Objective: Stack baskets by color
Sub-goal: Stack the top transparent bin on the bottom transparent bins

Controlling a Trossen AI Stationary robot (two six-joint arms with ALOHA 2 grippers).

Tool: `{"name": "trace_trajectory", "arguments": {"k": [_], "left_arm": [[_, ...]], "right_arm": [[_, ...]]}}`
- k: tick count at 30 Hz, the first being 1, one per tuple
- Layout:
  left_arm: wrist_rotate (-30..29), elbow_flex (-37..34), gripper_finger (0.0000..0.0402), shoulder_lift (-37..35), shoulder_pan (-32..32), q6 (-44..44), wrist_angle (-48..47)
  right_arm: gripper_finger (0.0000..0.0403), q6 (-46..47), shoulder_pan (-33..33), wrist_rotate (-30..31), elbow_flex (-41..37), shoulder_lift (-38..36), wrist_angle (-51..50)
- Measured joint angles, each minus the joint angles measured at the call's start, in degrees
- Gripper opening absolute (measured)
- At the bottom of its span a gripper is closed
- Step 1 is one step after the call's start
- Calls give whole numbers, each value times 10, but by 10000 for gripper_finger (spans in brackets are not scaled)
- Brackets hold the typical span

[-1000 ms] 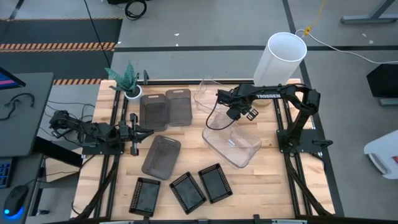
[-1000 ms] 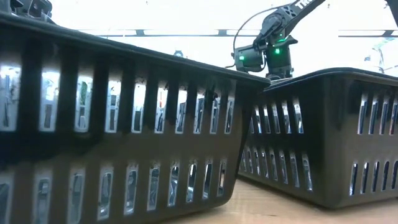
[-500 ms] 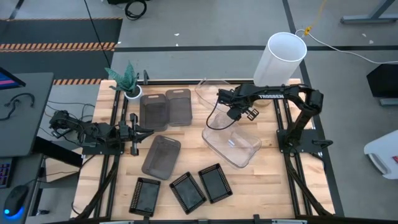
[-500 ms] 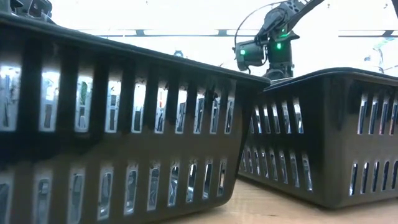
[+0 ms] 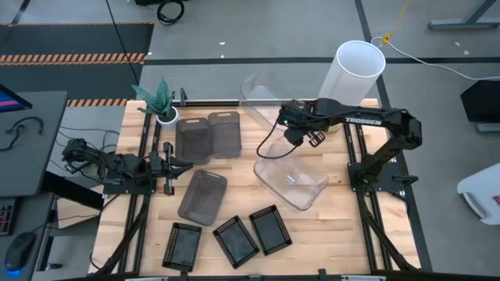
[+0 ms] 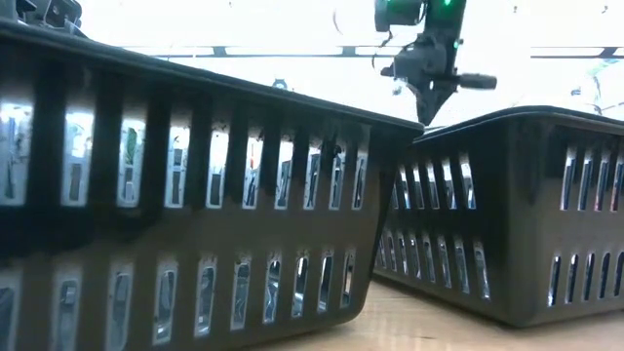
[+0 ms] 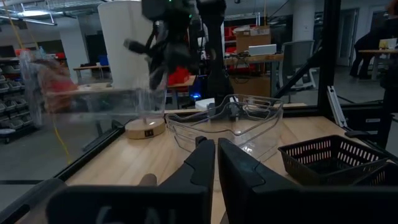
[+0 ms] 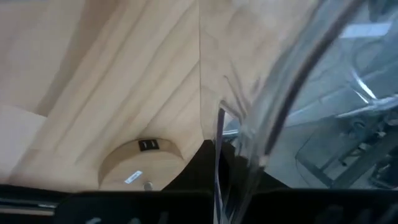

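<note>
One clear basket hangs lifted; one more clear basket and the grey and black baskets lie tabled.

A tall white lamp stands upright at the far right corner of the wooden table, on a round wooden base. Well apart from the lamp, along the same far edge, a small green plant sits in a white pot at the far left corner.

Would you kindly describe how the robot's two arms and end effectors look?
Both arms are dark, jointed metal. The right arm bears white lettering; its end effector sits below a housing with green lights. The left end effector has two flat dark fingers. Black cables trail behind the left arm.
</note>
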Motion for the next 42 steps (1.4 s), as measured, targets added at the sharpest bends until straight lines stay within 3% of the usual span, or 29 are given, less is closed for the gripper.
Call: {"name": "trace_trajectory", "arguments": {"k": [21, 28, 37, 42], "left_arm": [[0, 0, 35, 0, 0, 0, 0], [0, 0, 31, 0, 0, 0, 0], [0, 0, 31, 0, 0, 0, 0], [0, 0, 36, 0, 0, 0, 0]], "right_arm": [[6, 154, 196, -4, 29, -72, -74], [6, 227, 242, -10, 71, -73, -154], [6, 316, 319, -109, 117, -72, -211], [6, 381, 371, -118, 112, -71, -219]]}}
